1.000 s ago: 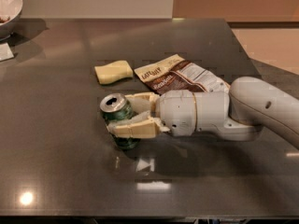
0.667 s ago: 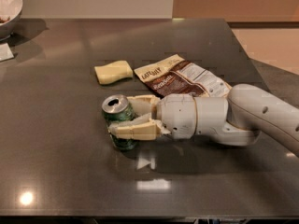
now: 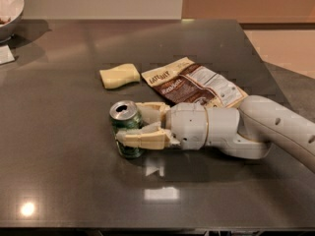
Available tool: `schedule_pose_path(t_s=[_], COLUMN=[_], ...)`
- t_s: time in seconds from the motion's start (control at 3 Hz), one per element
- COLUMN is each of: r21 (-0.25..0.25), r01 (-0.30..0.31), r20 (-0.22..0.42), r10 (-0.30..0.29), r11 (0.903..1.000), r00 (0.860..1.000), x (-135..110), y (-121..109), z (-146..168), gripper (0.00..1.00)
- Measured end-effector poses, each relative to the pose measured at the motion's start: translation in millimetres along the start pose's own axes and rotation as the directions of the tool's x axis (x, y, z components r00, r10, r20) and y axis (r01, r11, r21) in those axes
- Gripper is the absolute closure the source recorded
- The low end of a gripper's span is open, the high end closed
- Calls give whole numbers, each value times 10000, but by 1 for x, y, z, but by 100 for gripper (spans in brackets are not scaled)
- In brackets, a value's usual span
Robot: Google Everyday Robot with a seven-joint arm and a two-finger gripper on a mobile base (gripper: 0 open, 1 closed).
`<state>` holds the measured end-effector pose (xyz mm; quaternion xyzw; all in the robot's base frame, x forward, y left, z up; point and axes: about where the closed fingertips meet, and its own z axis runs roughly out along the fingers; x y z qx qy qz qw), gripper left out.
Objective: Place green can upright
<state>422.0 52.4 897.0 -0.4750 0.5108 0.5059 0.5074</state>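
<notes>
The green can (image 3: 126,128) stands upright on the dark grey table (image 3: 64,171), a little left of the middle, its silver top facing up. My gripper (image 3: 132,124) reaches in from the right, low over the table, with one cream finger (image 3: 142,139) in front of the can and the other behind it. The fingers are open around the can's body. The white arm (image 3: 256,129) stretches off to the right edge.
A brown snack bag (image 3: 192,85) lies flat just behind the gripper. A yellow sponge (image 3: 119,75) lies to its left. A white bowl (image 3: 7,11) stands at the table's far left corner, with a white paper (image 3: 6,54) near it.
The gripper and can have stayed at about the same spot; the arm has lowered slightly toward the table. The can remains upright between the fingers.
</notes>
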Motion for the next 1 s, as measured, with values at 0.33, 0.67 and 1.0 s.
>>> schedule_pose_path(t_s=[0.33, 0.67, 1.0], r21=[-21, -14, -16], r01=[79, 131, 132], r20=[107, 124, 124], r10=[-79, -131, -131], r11=[10000, 9999, 9999], r00=[9999, 9998, 9998], x=[3, 6, 6], y=[0, -1, -1], z=[0, 0, 0], gripper=[12, 0, 0])
